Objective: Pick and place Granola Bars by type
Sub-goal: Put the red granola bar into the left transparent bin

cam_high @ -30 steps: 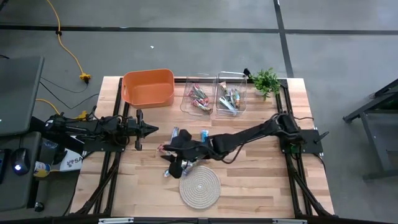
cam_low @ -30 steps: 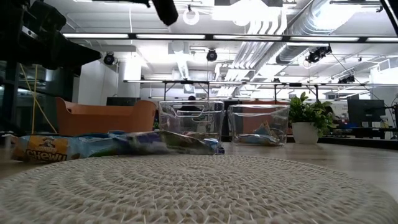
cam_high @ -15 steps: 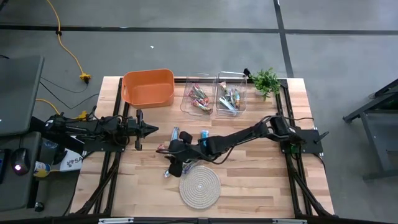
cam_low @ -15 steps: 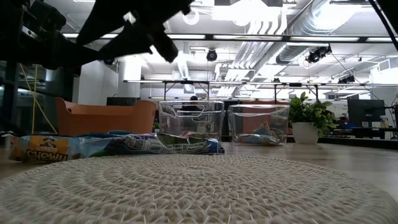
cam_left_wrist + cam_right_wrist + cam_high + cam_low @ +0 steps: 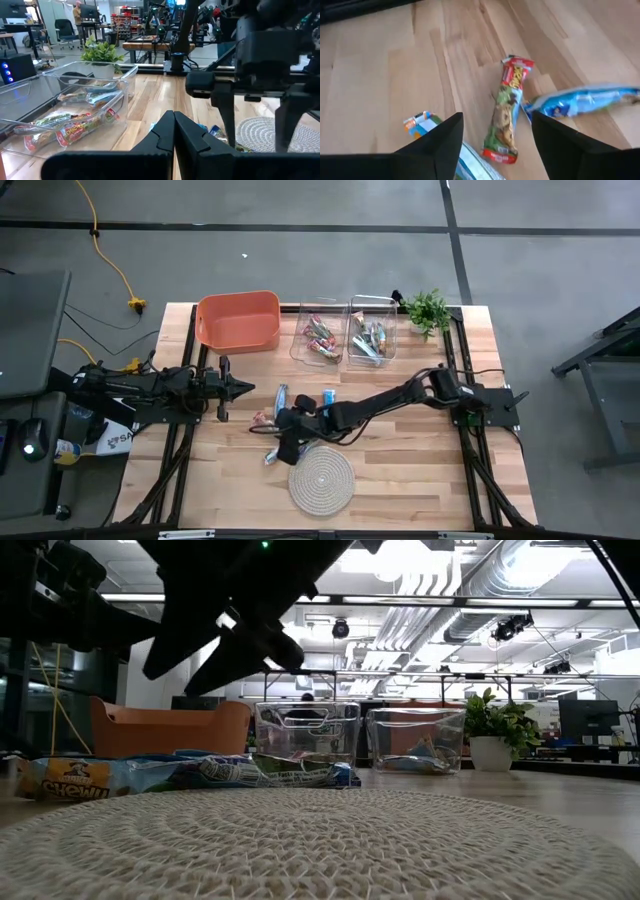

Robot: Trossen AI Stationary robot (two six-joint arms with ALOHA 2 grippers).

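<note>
Several granola bars lie flat on the wood behind the mat: a red-and-green bar [image 5: 507, 112] [image 5: 262, 418], a blue bar [image 5: 585, 102] [image 5: 282, 395], another blue one [image 5: 328, 395], and one with an orange end [image 5: 420, 121]. My right gripper [image 5: 495, 125] [image 5: 285, 425] hangs open above them, with the red-and-green bar below the gap and nothing touched. My left gripper [image 5: 172, 135] [image 5: 240, 388] waits shut over the table's left part. More bars lie in two clear bins [image 5: 320, 335] [image 5: 370, 335].
A round coiled rope mat [image 5: 321, 477] lies near the front edge, just in front of the right gripper. An orange bin [image 5: 238, 320] stands at the far left next to the clear bins, and a small potted plant [image 5: 428, 308] at the far right. Bare wood shows on the table's right half.
My right gripper has come down toward the bars and shifted a little toward the table's right edge, staying open. The bars have stayed where they were.
</note>
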